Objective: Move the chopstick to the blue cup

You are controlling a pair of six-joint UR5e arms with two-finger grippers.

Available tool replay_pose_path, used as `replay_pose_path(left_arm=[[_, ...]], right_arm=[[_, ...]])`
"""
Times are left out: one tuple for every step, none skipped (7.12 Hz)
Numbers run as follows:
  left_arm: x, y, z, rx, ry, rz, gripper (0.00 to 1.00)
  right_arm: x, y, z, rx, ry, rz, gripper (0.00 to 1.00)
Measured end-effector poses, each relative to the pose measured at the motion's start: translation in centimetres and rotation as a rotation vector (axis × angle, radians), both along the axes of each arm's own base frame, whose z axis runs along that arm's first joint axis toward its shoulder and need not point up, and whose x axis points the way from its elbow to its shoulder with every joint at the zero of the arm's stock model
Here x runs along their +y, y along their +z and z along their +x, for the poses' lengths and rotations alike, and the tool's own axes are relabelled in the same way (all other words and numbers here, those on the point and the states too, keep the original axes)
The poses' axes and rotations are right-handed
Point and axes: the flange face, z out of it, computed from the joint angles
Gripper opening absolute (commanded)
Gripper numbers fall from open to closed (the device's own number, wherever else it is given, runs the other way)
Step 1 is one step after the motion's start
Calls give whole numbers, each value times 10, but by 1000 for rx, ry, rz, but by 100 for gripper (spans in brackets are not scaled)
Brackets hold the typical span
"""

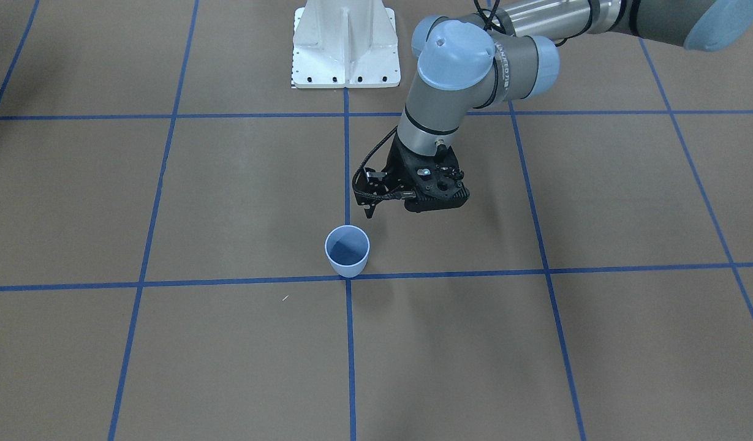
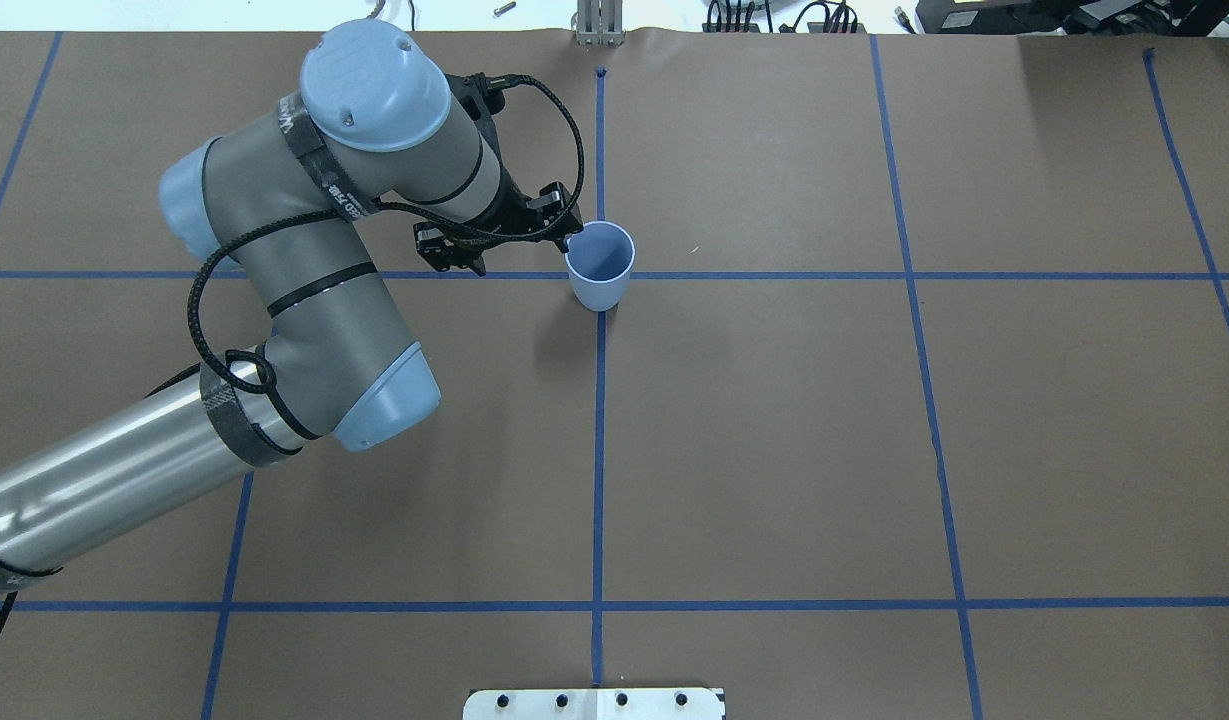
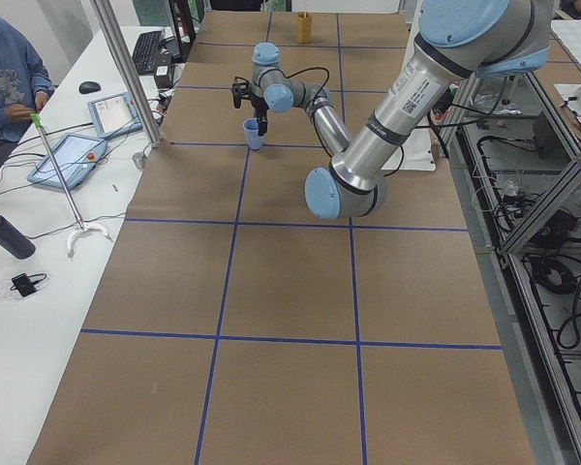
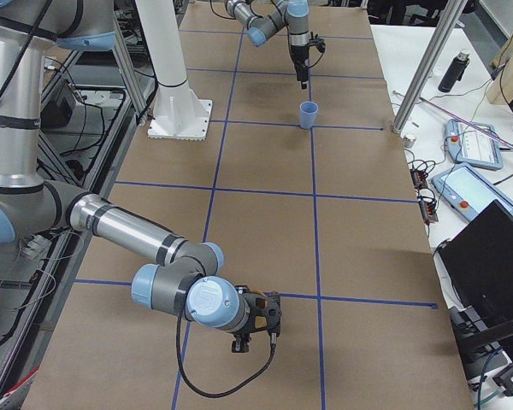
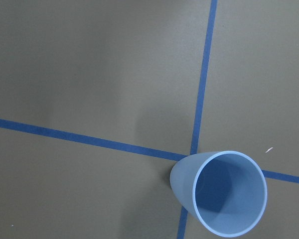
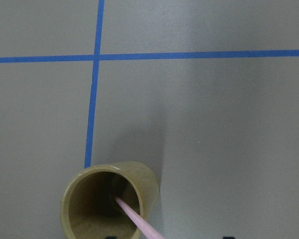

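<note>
The blue cup (image 1: 347, 251) stands upright and empty on a blue tape crossing; it also shows in the overhead view (image 2: 600, 262) and the left wrist view (image 5: 229, 199). My left gripper (image 2: 564, 240) hovers just beside and above the cup's rim, on my left of it. Its fingers are wide open. A pale pink chopstick (image 6: 134, 216) leans in a tan cup (image 6: 74, 209). My right gripper (image 4: 256, 333) hangs above that cup. Its two dark tips sit wide apart at the right wrist view's bottom edge, clear of the chopstick.
The white robot base (image 1: 345, 43) stands at the table's back. A tiny white fleck (image 1: 285, 298) lies near the blue cup. The tan cup (image 3: 303, 27) stands at the table's far end in the exterior left view. A side bench (image 3: 39, 291) holds tablets and a bottle.
</note>
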Motion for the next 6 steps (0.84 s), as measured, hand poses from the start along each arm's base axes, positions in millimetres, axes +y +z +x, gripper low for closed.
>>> replay_pose_path(left_arm=[[0,3,1,5,1,4,94],[1,6,2,6,1,5,94],[1,8,3,5,1,5,94],[1,10,3,3,1,4,94],[1,11,4,2,1,4,94],[1,12,4,0,1,4,95]], right_arm=[[2,5,-1,-13,1,-9,4],[3,7,-2,-24,2,-13,0],[2,6,-2,-30,3,-8,0],[0,3,-1,-32,4,1,0],[-3,-2,1,-33,8,12,0],[-5,-6,4,-37,16,22,45]])
